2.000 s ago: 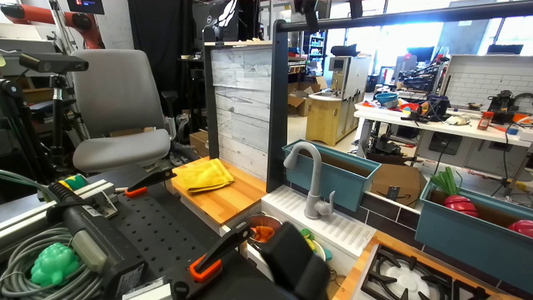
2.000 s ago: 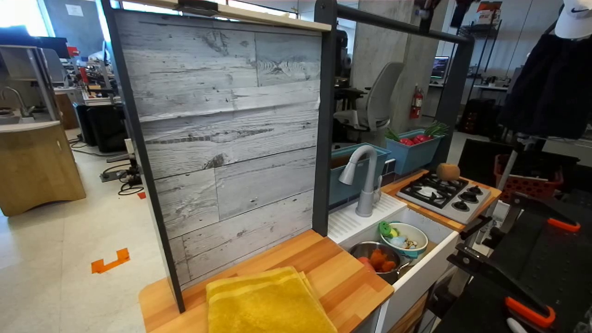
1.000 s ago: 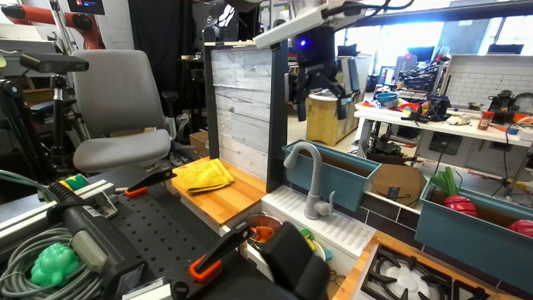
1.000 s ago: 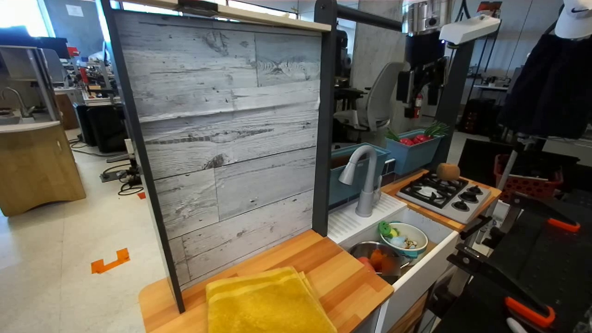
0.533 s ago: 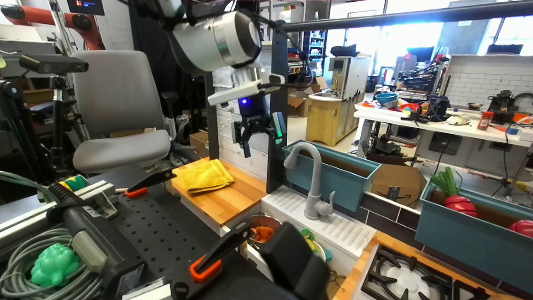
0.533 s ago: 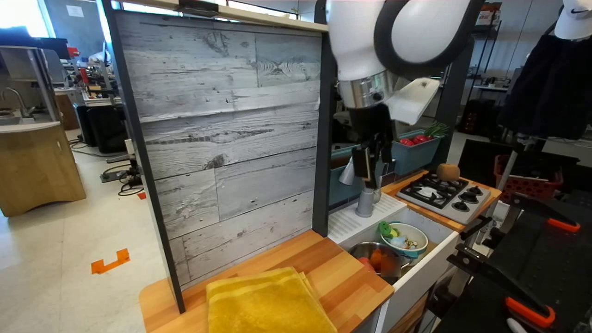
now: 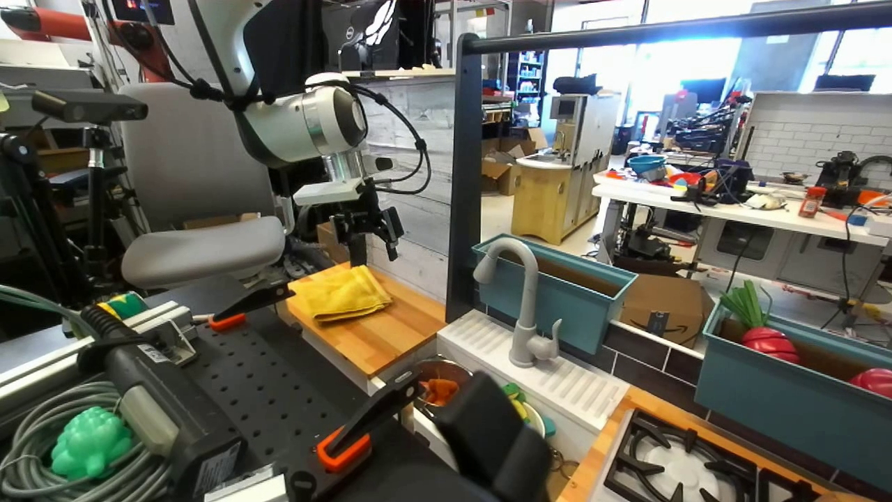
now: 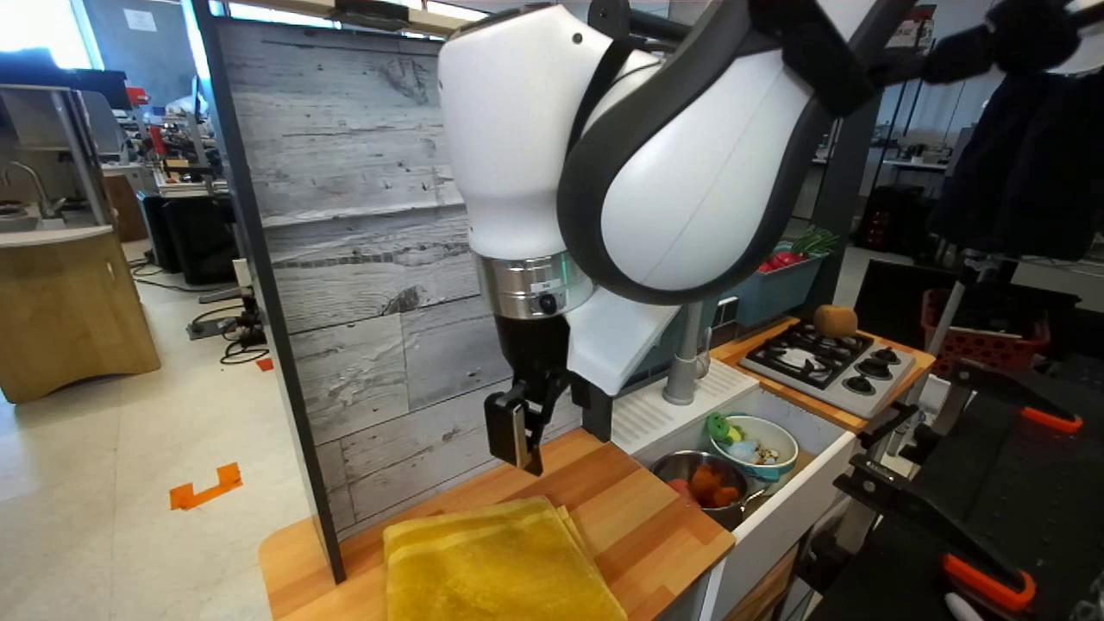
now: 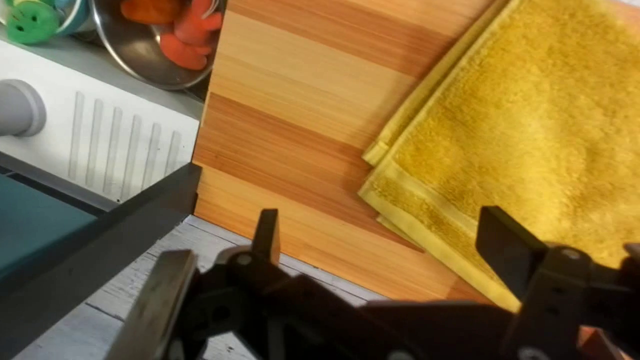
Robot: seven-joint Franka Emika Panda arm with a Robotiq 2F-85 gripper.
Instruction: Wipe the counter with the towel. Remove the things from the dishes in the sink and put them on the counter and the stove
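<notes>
Arm has come down over the towel. Towel (image 8: 492, 561) lies folded on the desk (image 8: 655, 500), unheld; gripper (image 9: 381, 220) spread wide, nothing between its fingers (image 9: 505, 245), one above the towel's edge. Wiping looks all ahead, then unloading: steel pot (image 9: 130, 42) and white bowl (image 8: 780, 438) in the sink (image 7: 474, 341) both stand loaded. Wrist view parts red pieces (image 9: 182, 50) from orange pieces (image 9: 150, 10) in the pot but misses the stove (image 8: 824, 379), which both exterior views show
</notes>
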